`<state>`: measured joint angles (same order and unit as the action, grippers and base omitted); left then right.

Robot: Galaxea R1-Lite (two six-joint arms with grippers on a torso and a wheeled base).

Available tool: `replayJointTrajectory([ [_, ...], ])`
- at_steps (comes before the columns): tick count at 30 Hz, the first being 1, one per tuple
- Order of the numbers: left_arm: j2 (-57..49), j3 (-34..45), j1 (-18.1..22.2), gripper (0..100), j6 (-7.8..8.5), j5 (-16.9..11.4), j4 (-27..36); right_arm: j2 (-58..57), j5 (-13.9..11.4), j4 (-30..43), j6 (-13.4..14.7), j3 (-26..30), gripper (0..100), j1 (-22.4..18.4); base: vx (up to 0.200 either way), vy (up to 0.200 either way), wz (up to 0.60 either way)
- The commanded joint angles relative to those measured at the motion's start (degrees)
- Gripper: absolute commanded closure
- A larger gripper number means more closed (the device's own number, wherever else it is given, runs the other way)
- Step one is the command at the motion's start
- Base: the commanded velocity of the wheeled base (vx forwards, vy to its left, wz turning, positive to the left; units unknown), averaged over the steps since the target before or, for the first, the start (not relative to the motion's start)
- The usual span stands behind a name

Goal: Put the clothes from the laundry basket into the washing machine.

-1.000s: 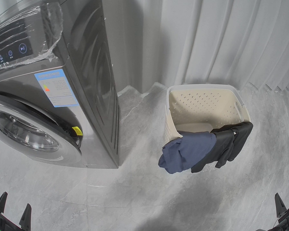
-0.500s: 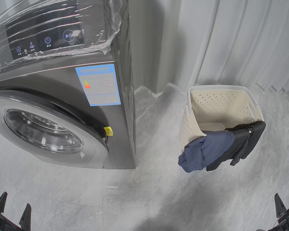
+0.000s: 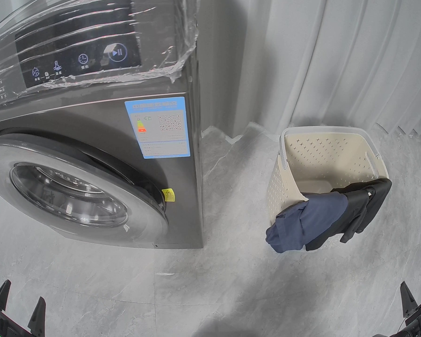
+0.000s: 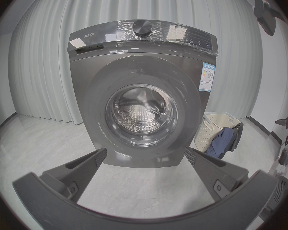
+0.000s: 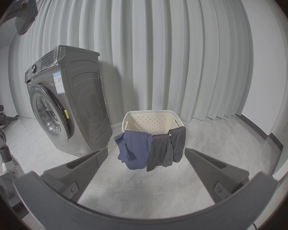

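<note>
Over the laundry basket (image 3: 290,183) rim hang clothes (image 3: 313,216); left hand (image 3: 22,293) and right hand (image 3: 416,277) gape empty.

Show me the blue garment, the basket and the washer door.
blue garment (image 3: 308,221), head view, middle of the hanging cloth
basket (image 3: 332,157), head view, inner back wall
washer door (image 3: 68,195), head view, centre of the glass
</note>
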<state>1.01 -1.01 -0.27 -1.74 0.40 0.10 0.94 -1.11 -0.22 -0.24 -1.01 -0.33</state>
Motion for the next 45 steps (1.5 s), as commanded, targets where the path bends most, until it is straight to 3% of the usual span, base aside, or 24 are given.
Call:
replayJointTrajectory([
  [1,-0.7,0.9,0.0,0,-0.01,0.0,0.0,-0.9,0.0,0.0,0.0,1.0,0,0.0,0.0,0.2,0.0],
  [12,-0.7,0.9,0.0,0,-0.01,0.0,0.0,-0.9,0.0,0.0,0.0,1.0,0,0.0,0.0,0.2,0.0],
  [18,-0.7,0.9,0.0,0,-0.01,0.0,0.0,-0.9,0.0,0.0,0.0,1.0,0,0.0,0.0,0.0,0.0],
  [27,-0.7,0.9,0.0,0,-0.01,0.0,0.0,-0.9,0.0,0.0,0.0,1.0,0,0.0,-0.2,0.0,0.0],
  [36,-0.7,0.9,0.0,0,-0.01,0.0,0.0,-0.9,0.0,0.0,0.0,1.0,0,0.0,0.0,0.0,0.0],
  [45,-0.7,0.9,0.0,0,-0.01,0.0,0.0,-0.9,0.0,0.0,0.0,1.0,0,0.0,0.0,0.2,0.0],
])
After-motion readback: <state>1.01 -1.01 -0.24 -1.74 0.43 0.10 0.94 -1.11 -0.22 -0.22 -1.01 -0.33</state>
